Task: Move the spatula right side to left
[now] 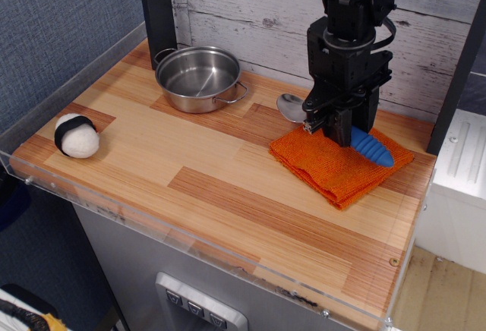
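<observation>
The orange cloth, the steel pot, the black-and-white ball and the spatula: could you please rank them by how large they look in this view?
1. Orange cloth
2. Steel pot, farther back, so the gap is unsure
3. Spatula, its middle hidden by the gripper
4. Black-and-white ball
</observation>
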Tool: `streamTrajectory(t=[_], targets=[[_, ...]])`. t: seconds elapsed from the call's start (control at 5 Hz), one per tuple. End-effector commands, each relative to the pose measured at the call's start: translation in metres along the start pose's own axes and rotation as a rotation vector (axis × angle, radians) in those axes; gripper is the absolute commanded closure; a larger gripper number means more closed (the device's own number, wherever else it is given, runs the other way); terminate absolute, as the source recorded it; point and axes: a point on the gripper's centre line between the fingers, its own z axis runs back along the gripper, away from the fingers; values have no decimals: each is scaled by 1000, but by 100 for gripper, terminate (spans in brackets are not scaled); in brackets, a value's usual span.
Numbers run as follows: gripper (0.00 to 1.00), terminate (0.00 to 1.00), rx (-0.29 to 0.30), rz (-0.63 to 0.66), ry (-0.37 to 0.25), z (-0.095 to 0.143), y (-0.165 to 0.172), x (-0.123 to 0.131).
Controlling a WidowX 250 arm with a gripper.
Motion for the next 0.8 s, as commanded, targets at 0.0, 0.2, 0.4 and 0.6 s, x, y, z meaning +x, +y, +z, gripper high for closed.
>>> streamTrajectory(t=[0.0, 0.2, 0.4, 0.6], targets=[[100, 0, -148, -1, -7, 54, -21, -4], [100, 0, -168, 7, 3, 69, -16, -4], [100, 0, -193, 0, -12, 92, -1, 2], [100, 0, -199, -21, -25, 107, 18, 10]])
